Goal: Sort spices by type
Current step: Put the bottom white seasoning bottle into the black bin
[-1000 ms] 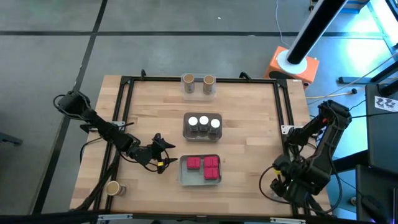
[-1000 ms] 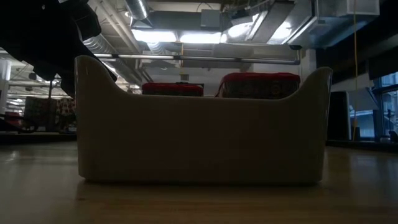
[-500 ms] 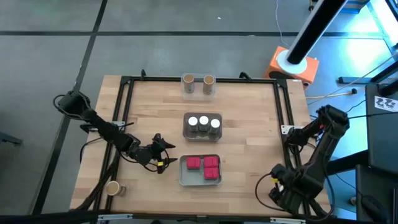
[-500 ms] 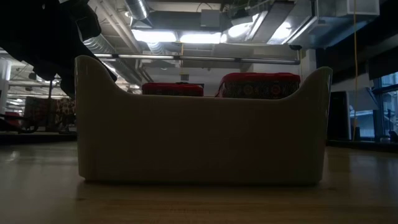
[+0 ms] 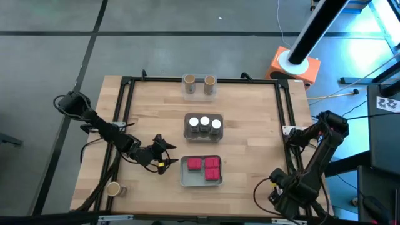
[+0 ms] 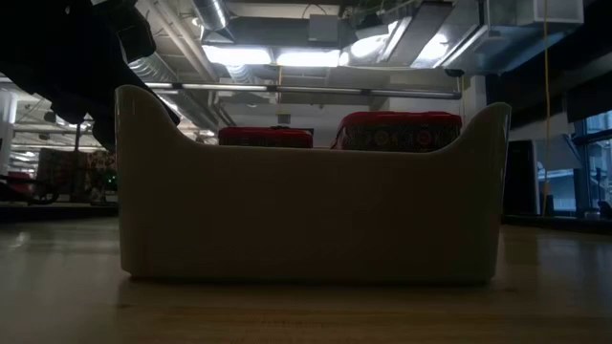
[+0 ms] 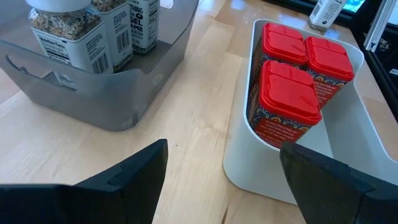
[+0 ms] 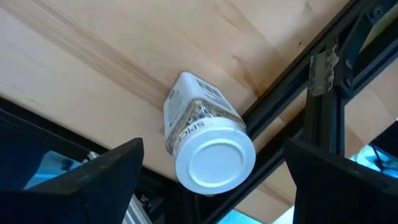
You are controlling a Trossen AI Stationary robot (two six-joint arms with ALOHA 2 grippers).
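Three red-pink boxy spices (image 7: 292, 81) stand in a white tray (image 5: 201, 181). My left gripper (image 5: 164, 157) hovers open just left of that tray, seen past its fingers in the left wrist view (image 7: 224, 171). Three white-lidded jars (image 5: 204, 122) stand in a grey tray (image 7: 93, 93). Two tan-topped cylinders (image 5: 199, 82) stand at the far edge, and one more (image 5: 113, 188) at the near left corner. My right gripper (image 5: 280, 192) is open over the near right corner. Below it a white-lidded jar (image 8: 208, 140) stands beside the black frame, between the fingers and untouched.
A black metal frame (image 5: 125, 112) runs along the table's edges, and its rail (image 8: 292, 87) passes right by the lone jar. In the low view the white tray's wall (image 6: 306, 210) fills the picture. Bare wood (image 5: 250, 150) lies between the trays and the right rail.
My right arm has swung toward the table's near edge and slightly left, bringing its gripper over the near right corner. The left arm and all the spices have stayed put.
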